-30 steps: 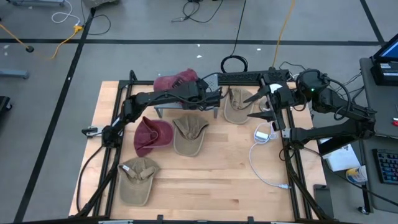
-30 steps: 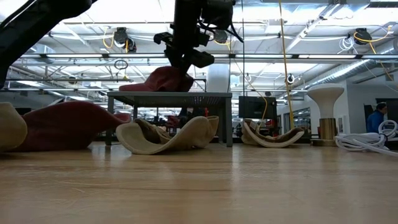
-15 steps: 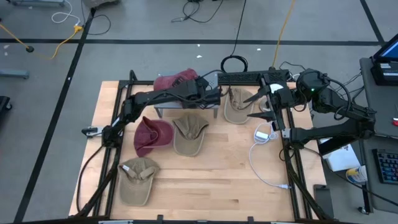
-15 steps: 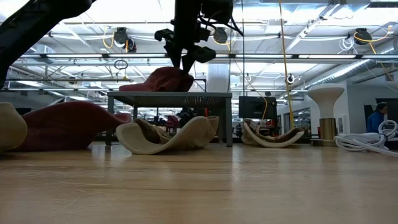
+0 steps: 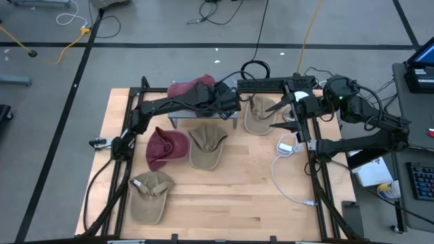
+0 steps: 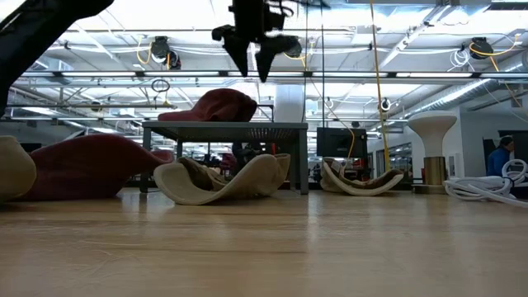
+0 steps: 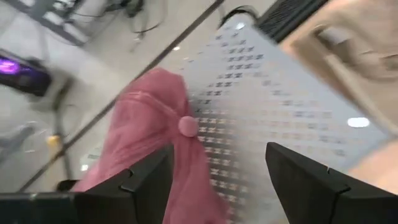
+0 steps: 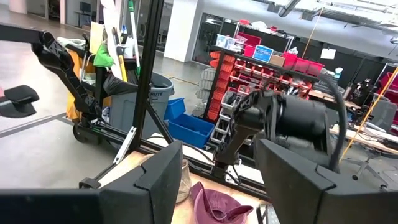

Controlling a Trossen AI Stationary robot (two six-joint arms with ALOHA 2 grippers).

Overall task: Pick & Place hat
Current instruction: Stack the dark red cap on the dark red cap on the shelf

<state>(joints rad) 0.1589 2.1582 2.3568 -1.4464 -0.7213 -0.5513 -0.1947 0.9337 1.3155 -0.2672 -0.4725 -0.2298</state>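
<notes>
Left gripper [image 6: 252, 59] seen at top centre of low view, fingers apart, nothing held, raised clear above maroon hat [image 6: 216, 106]. Maroon hat laid on small perforated metal stand [image 6: 224, 128], upper centre of high view. Nearer, below stand: tan hat [image 5: 207, 147], second maroon hat [image 5: 165, 147], tan hat [image 5: 151, 195] at lower left of worktop [image 5: 237, 196]. Another tan hat [image 5: 259, 114] right of stand. Right gripper [image 5: 283, 114] held at worktop's upper right, fingers apart, empty.
</notes>
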